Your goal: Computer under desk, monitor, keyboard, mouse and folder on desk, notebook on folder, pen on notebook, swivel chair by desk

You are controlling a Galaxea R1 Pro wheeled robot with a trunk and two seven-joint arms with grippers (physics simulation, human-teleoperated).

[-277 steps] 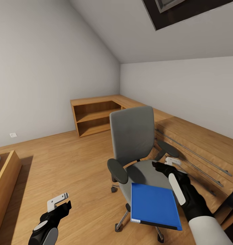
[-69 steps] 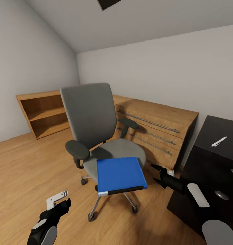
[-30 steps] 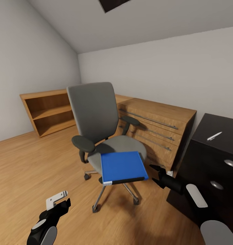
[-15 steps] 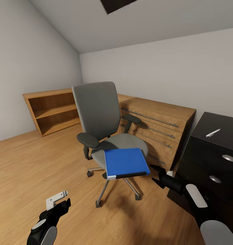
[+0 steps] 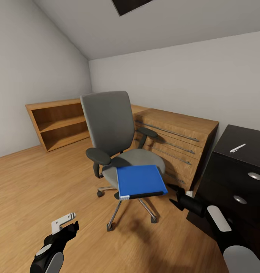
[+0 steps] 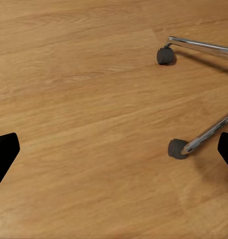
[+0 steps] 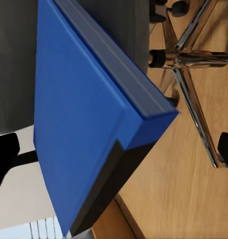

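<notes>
The grey swivel chair stands mid-room on its chrome base. A bright-blue folder lies on the front of its seat, overhanging the edge. My right gripper is open just right of the folder's near corner, not touching it. In the right wrist view the folder looms ahead of the right gripper, whose tips stand wide apart. At the right is the black desk with a white pen on top. My left gripper hangs open low over the floor.
A light wooden drawer chest stands against the wall between chair and desk. A low wooden shelf runs along the far left wall. Two chair casters show beneath the left gripper. Bare wooden floor spreads to the left.
Over the past seconds the camera swung right and backed away, bringing the desk and pen into view. In the last half second my right gripper sank slightly; the folder and chair stayed put.
</notes>
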